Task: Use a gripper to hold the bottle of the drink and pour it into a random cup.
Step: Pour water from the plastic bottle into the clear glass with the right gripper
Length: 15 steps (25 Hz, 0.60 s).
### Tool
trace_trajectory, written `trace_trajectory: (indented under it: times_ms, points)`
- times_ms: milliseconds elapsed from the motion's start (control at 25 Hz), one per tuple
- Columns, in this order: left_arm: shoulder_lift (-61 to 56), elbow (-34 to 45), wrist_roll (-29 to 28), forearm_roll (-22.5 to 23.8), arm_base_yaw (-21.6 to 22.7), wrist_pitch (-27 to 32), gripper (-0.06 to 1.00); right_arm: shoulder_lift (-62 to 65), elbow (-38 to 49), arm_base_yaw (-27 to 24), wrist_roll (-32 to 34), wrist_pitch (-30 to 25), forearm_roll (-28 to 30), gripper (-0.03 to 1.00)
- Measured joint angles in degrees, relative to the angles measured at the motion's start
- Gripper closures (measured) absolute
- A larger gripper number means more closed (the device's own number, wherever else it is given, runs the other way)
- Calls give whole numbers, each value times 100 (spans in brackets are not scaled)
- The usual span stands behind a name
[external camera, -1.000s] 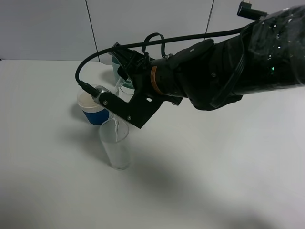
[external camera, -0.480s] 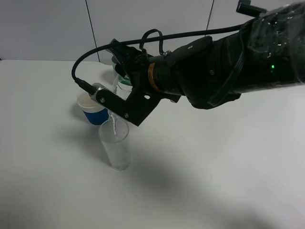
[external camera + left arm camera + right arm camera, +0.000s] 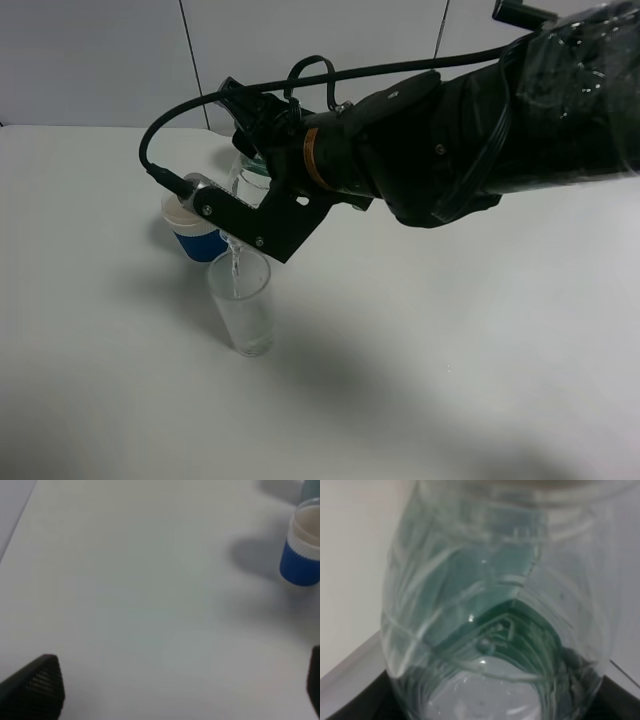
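Swung a little further toward the blue paper cup with the white rim than a second ago, the black right gripper stays clenched on the small clear plastic bottle with the dark green label. The bottle is tilted mouth-down just above the rim of the tall clear straight-sided drinking glass. A thin stream of clear liquid falls from the bottle into that glass, which stands upright on the white tabletop just in front of the blue cup, while the left gripper hangs over the tabletop with its jaws spread wide.
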State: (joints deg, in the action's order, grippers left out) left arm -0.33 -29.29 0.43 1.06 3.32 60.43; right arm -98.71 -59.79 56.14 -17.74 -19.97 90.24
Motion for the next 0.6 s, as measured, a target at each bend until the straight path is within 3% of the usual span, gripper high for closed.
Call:
trace_trajectory:
  times_ms: [600]
  points:
    - [0,0,0,11,0,0,-4,0,0,0,-343,-40,0,42]
